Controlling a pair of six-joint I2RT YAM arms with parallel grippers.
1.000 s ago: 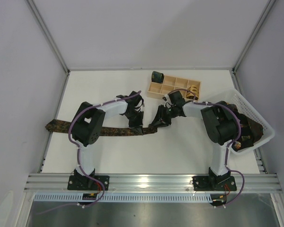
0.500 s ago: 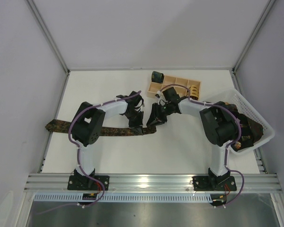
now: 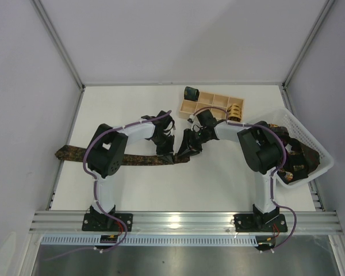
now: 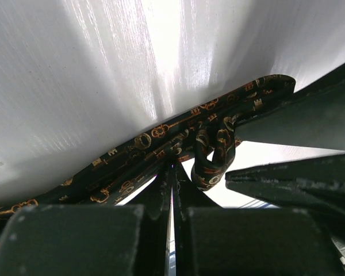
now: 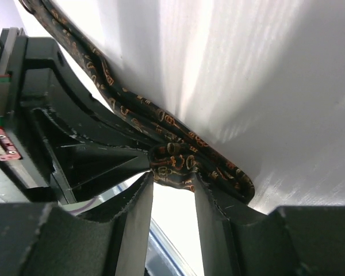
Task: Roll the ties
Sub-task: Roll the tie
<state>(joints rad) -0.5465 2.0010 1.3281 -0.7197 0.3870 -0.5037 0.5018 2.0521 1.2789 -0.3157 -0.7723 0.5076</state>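
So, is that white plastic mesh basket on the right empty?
No, the white plastic mesh basket holds a heap of dark patterned fabric ties.

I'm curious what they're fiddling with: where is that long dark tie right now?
From above, the tie lies across the left half of the table; its folded right end sits between the right gripper's fingers, beside the left gripper.

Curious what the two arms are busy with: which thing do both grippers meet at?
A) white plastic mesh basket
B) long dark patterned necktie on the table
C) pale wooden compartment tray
B: the left gripper and right gripper both sit at the curled end of the long dark patterned necktie.
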